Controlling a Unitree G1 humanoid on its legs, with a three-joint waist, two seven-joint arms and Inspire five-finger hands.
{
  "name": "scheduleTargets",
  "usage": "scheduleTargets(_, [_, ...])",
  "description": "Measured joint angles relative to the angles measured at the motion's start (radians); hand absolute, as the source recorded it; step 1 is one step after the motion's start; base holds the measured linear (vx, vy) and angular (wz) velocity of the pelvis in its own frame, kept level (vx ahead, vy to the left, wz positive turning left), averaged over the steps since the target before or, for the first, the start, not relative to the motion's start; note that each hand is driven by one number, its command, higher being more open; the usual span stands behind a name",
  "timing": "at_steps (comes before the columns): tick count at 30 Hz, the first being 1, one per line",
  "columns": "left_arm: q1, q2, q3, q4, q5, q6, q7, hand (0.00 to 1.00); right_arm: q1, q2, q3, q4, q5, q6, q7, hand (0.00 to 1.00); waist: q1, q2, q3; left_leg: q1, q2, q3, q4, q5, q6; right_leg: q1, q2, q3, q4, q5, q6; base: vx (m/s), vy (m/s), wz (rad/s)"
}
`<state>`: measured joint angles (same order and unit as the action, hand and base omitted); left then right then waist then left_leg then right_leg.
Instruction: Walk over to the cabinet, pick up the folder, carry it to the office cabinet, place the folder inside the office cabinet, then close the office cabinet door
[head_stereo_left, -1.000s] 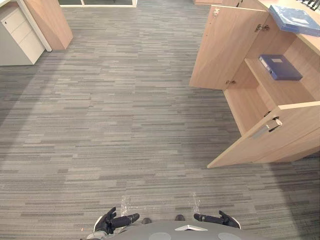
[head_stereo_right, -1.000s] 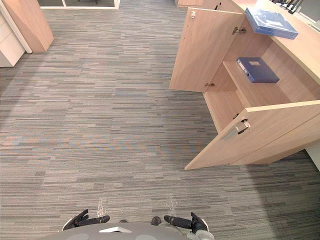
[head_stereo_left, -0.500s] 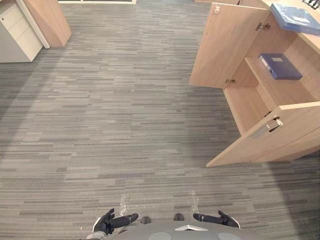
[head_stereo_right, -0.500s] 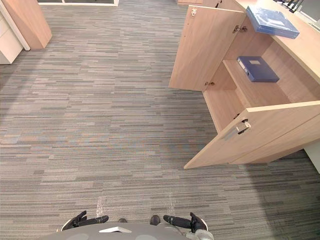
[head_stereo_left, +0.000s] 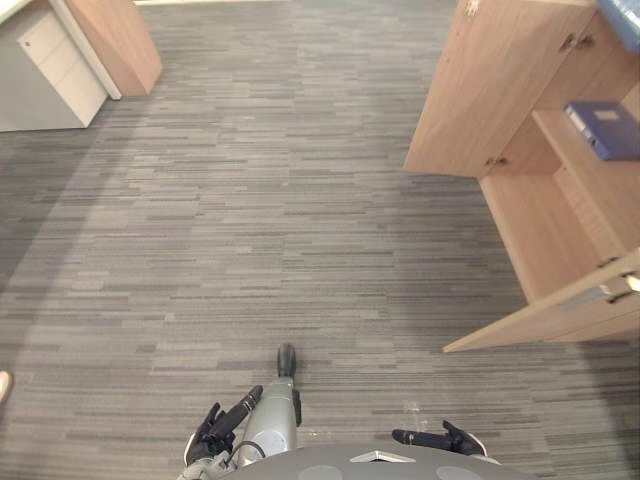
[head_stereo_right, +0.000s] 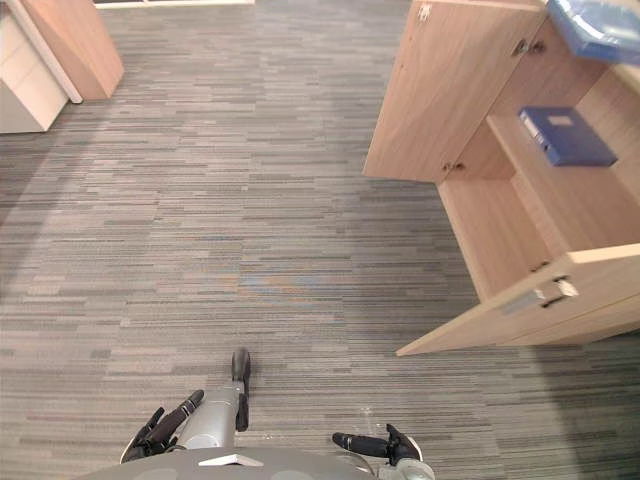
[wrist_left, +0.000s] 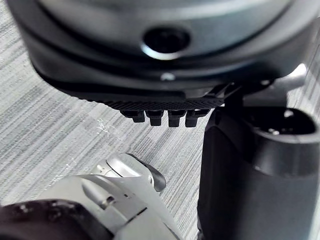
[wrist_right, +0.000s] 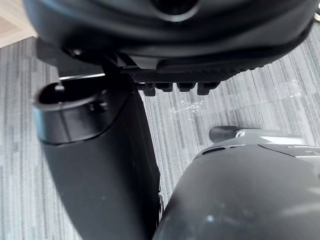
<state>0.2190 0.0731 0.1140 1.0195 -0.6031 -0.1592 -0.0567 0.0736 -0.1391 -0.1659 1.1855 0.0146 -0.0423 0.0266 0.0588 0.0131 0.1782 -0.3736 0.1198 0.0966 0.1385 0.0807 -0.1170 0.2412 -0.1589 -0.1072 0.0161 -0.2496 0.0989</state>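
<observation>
While both hands are hanging low at the near edge of the eye views, neither is gripping anything. The left hand (head_stereo_left: 222, 428) is holding its fingers loosely extended above the carpet (head_stereo_left: 250, 200), and the right hand (head_stereo_left: 440, 438) is pointing its straight fingers inward, touching nothing. The left wrist view is showing that hand's fingertips (wrist_left: 160, 118) in a row over plain carpet, and the right wrist view is showing the right fingertips (wrist_right: 177, 87) the same way. The dark blue folder (head_stereo_right: 565, 135) is lying flat on the shelf (head_stereo_right: 590, 200) inside the cabinet (head_stereo_right: 500, 230), well apart from both hands, ahead and off to the robot's right. Both cabinet doors are standing open: the far door (head_stereo_right: 450, 90) is jutting out over the carpet, and the near door (head_stereo_right: 590, 285), with its metal handle (head_stereo_right: 540, 296), is angling out toward the robot. The right eye view is taking in a paler blue folder (head_stereo_right: 600, 25) lying on the cabinet's top, while the left eye view is catching just its corner at the frame edge. A white drawer unit (head_stereo_left: 50, 75) is standing far off to the left.
</observation>
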Motion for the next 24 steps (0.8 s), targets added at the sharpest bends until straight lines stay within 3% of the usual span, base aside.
scheduleTargets(2, [-0.005, 0.015, -0.010, -0.005, -0.020, -0.017, -0.002, 1.00, -0.009, 0.006, 0.001, 0.020, -0.009, 0.001, 0.008, 1.00, 0.008, -0.031, -0.003, -0.036, -0.036, 0.027, 0.122, 0.010, 0.031, 0.006, -0.052, 0.035, 0.018, 0.010, -0.025, 0.37, 0.321, -0.44])
scheduleTargets(3, [-0.005, 0.025, -0.020, -0.013, -0.025, -0.020, -0.009, 1.00, -0.009, 0.017, 0.001, 0.018, -0.009, -0.006, 0.013, 1.00, 0.008, -0.039, -0.013, -0.074, -0.048, 0.041, 0.222, -0.064, 0.076, -0.025, -0.079, 0.059, 0.060, 0.035, -0.017, 0.42, 0.360, -0.43])
scheduleTargets(6, [-0.012, 0.046, -0.064, -0.009, -0.028, -0.017, 0.002, 1.00, -0.002, 0.020, -0.007, 0.020, -0.009, 0.001, 0.015, 1.00, 0.016, -0.052, -0.040, -0.082, -0.078, 0.098, 0.374, -0.209, 0.133, -0.078, -0.145, 0.123, 0.212, 0.065, 0.025, 0.43, 0.345, -0.34])
scheduleTargets(7, [-0.011, 0.062, -0.098, -0.007, -0.027, -0.011, 0.008, 1.00, -0.003, 0.019, -0.012, 0.019, -0.008, 0.009, 0.015, 1.00, 0.015, -0.057, -0.047, -0.047, -0.103, 0.120, 0.388, -0.253, 0.156, -0.122, -0.175, 0.148, 0.346, 0.100, 0.049, 0.36, 0.301, -0.20])
scheduleTargets(8, [-0.011, 0.077, -0.126, -0.008, -0.025, -0.008, 0.010, 1.00, -0.013, 0.021, -0.021, 0.016, -0.006, 0.010, 0.016, 1.00, 0.010, -0.059, -0.051, -0.021, -0.122, 0.127, 0.381, -0.269, 0.167, -0.156, -0.189, 0.161, 0.438, 0.134, 0.040, 0.36, 0.344, -0.03])
scheduleTargets(9, [-0.006, 0.115, -0.203, -0.024, -0.016, 0.010, 0.011, 1.00, -0.043, 0.016, -0.018, 0.007, -0.002, 0.017, 0.016, 1.00, -0.009, -0.063, -0.052, 0.064, -0.164, 0.138, 0.327, -0.293, 0.191, -0.248, -0.225, 0.163, 0.659, 0.310, -0.008, 0.31, 0.266, 0.06])
scheduleTargets(10, [-0.003, 0.129, -0.230, -0.036, -0.004, 0.018, 0.012, 1.00, -0.060, 0.010, -0.014, 0.003, 0.002, 0.026, 0.014, 1.00, -0.012, -0.063, -0.051, 0.106, -0.176, 0.140, 0.299, -0.299, 0.198, -0.289, -0.236, 0.159, 0.762, 0.365, -0.040, 0.42, 0.337, 0.09])
scheduleTargets(11, [-0.001, 0.142, -0.256, -0.057, 0.031, 0.033, 0.011, 1.00, -0.082, 0.008, -0.007, -0.005, 0.010, 0.035, 0.009, 1.00, -0.018, -0.060, -0.048, 0.194, -0.205, 0.124, 0.231, -0.298, 0.206, -0.374, -0.243, 0.117, 0.986, 0.348, -0.097, 0.43, 0.228, 0.19])
scheduleTargets(12, [-0.001, 0.142, -0.273, -0.057, 0.065, 0.034, 0.010, 1.00, -0.093, 0.014, -0.007, -0.025, 0.028, 0.034, 0.002, 1.00, -0.032, -0.046, -0.044, 0.293, -0.217, 0.097, 0.150, -0.290, 0.217, -0.410, -0.231, 0.040, 1.111, 0.257, -0.139, 0.35, 0.139, 0.38])
scheduleTargets(13, [0.000, 0.139, -0.288, -0.057, 0.086, 0.035, 0.008, 1.00, -0.091, 0.022, -0.007, -0.045, 0.044, 0.026, -0.004, 1.00, -0.042, -0.020, -0.037, 0.364, -0.214, 0.074, 0.098, -0.286, 0.222, -0.423, -0.197, -0.022, 1.138, 0.191, -0.124, 0.19, -0.017, 0.47])
scheduleTargets(14, [-0.002, 0.139, -0.297, -0.056, 0.106, 0.036, 0.005, 1.00, -0.087, 0.028, -0.002, -0.063, 0.056, 0.020, -0.009, 1.00, -0.046, -0.022, -0.041, 0.405, -0.213, 0.055, 0.073, -0.284, 0.226, -0.433, -0.170, -0.062, 1.128, 0.153, -0.115, 0.01, -0.111, 0.65])
scheduleTargets(15, [-0.014, 0.142, -0.305, -0.051, 0.131, 0.037, -0.001, 1.00, -0.083, 0.039, 0.006, -0.082, 0.090, 0.006, -0.010, 1.00, -0.059, -0.011, -0.033, 0.471, -0.214, 0.021, 0.029, -0.284, 0.226, -0.462, -0.126, -0.136, 1.069, 0.081, -0.107, -0.06, -0.131, 0.80])
scheduleTargets(16, [-0.037, 0.142, -0.304, -0.038, 0.145, 0.041, 0.000, 1.00, -0.085, 0.052, 0.007, -0.097, 0.123, 0.005, -0.011, 1.00, -0.067, -0.017, -0.021, 0.522, -0.214, -0.014, -0.001, -0.286, 0.225, -0.504, -0.081, -0.190, 0.972, 0.033, -0.099, -0.01, -0.103, 0.83])
scheduleTargets(17, [-0.056, 0.141, -0.302, -0.033, 0.147, 0.043, 0.000, 1.00, -0.085, 0.057, 0.004, -0.108, 0.146, 0.004, -0.010, 1.00, -0.069, -0.020, -0.014, 0.545, -0.214, -0.031, -0.015, -0.289, 0.223, -0.529, -0.062, -0.217, 0.903, 0.022, -0.094, 0.17, -0.035, 0.84])
scheduleTargets(18, [-0.071, 0.141, -0.296, -0.021, 0.147, 0.047, 0.000, 1.00, -0.088, 0.064, 0.003, -0.120, 0.169, 0.000, -0.011, 1.00, -0.077, -0.030, -0.001, 0.585, -0.213, -0.066, -0.040, -0.302, 0.222, -0.572, -0.035, -0.280, 0.741, 0.029, -0.086, 0.30, 0.008, 0.86])
scheduleTargets(19, [-0.085, 0.141, -0.280, -0.006, 0.163, 0.047, -0.003, 1.00, -0.091, 0.075, 0.003, -0.127, 0.169, -0.004, -0.013, 1.00, -0.085, -0.044, 0.002, 0.622, -0.213, -0.091, -0.071, -0.321, 0.218, -0.594, -0.014, -0.355, 0.525, 0.084, -0.072, 0.18, -0.030, 0.80])
scheduleTargets(21, [-0.094, 0.138, -0.231, 0.015, 0.206, 0.050, -0.008, 1.00, -0.088, 0.100, -0.011, -0.142, 0.167, -0.006, -0.011, 1.00, -0.083, -0.068, 0.007, 0.696, -0.217, -0.110, -0.105, -0.363, 0.196, -0.612, 0.010, -0.480, 0.270, 0.189, -0.078, -0.02, -0.119, 0.41])
scheduleTargets(22, [-0.094, 0.138, -0.220, 0.027, 0.225, 0.053, -0.009, 1.00, -0.088, 0.104, -0.016, -0.142, 0.167, -0.006, -0.009, 1.00, -0.086, -0.074, 0.005, 0.716, -0.217, -0.114, -0.109, -0.379, 0.185, -0.620, 0.017, -0.513, 0.214, 0.206, -0.082, 0.29, -0.152, 0.38])
scheduleTargets(23, [-0.088, 0.139, -0.198, 0.053, 0.271, 0.058, -0.015, 1.00, -0.086, 0.110, -0.023, -0.142, 0.168, -0.004, -0.008, 1.00, -0.093, -0.084, -0.004, 0.748, -0.218, -0.130, -0.103, -0.400, 0.165, -0.636, 0.020, -0.541, 0.186, 0.196, -0.098, 0.63, -0.142, 0.49])
scheduleTargets(24, [-0.097, 0.130, -0.180, 0.074, 0.304, 0.064, -0.017, 1.00, -0.084, 0.111, -0.036, -0.141, 0.166, 0.002, -0.006, 1.00, -0.098, -0.079, -0.013, 0.766, -0.209, -0.149, -0.069, -0.409, 0.150, -0.638, 0.025, -0.532, 0.214, 0.271, -0.238, 0.86, -0.214, 0.47])
